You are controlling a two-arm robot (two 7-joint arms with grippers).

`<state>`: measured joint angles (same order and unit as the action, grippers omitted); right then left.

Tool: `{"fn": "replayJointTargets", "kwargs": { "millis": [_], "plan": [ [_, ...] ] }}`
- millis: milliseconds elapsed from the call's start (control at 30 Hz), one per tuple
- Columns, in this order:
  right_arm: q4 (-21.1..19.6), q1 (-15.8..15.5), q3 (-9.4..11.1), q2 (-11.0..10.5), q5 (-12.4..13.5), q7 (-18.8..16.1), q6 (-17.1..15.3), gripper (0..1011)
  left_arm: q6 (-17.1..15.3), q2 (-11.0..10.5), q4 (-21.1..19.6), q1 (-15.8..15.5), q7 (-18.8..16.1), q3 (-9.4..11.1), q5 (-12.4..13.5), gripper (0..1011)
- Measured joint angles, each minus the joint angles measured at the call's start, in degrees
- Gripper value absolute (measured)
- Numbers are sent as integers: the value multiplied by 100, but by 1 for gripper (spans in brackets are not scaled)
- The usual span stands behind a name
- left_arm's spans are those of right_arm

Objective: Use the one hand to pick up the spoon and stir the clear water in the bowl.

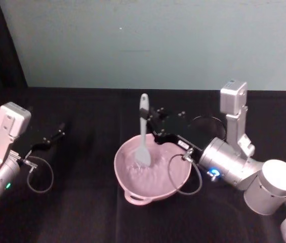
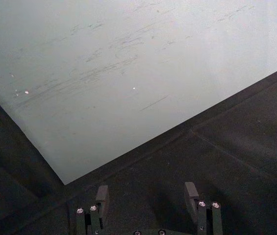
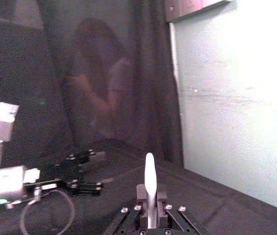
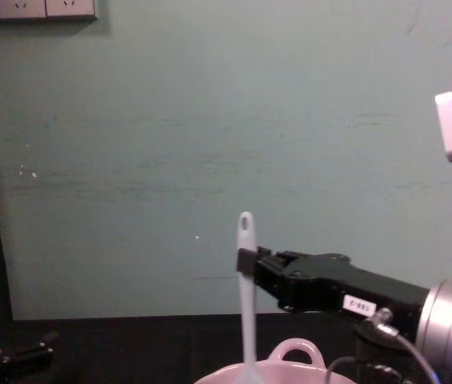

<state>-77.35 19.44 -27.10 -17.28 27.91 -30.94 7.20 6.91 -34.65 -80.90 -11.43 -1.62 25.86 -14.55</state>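
The pale pink bowl (image 1: 117,164) sits mid-table with rippled clear water inside; its rim and loop handle (image 4: 294,350) show low in the chest view. The white spoon (image 1: 143,109) stands upright, blade down in the water. My right gripper (image 1: 149,124) is shut on the spoon's handle below the hole, reaching in from the right. The chest view shows that black gripper (image 4: 248,261) clamped on the spoon (image 4: 246,320). In the right wrist view the spoon (image 3: 149,171) rises between the fingers. My left gripper (image 1: 57,133) rests open at the far left.
A dark round cup (image 1: 208,124) stands behind my right arm. Loose cables loop beside the bowl (image 1: 183,177) and by the left arm (image 1: 40,177). The table is black cloth, backed by a pale green wall. The left gripper (image 2: 146,200) holds nothing.
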Motion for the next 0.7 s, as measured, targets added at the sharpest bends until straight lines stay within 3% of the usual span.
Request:
{"fn": "replayJointTargets", "kwargs": {
  "millis": [400, 700],
  "plan": [
    [-94, -135, 281, -255, 51, 49, -23, 109, 0, 0, 0, 0, 0, 0, 0, 1005],
    [-450, -350, 268, -435, 21, 3, -94, 110, 0, 0, 0, 0, 0, 0, 0, 1005]
  ]
}}
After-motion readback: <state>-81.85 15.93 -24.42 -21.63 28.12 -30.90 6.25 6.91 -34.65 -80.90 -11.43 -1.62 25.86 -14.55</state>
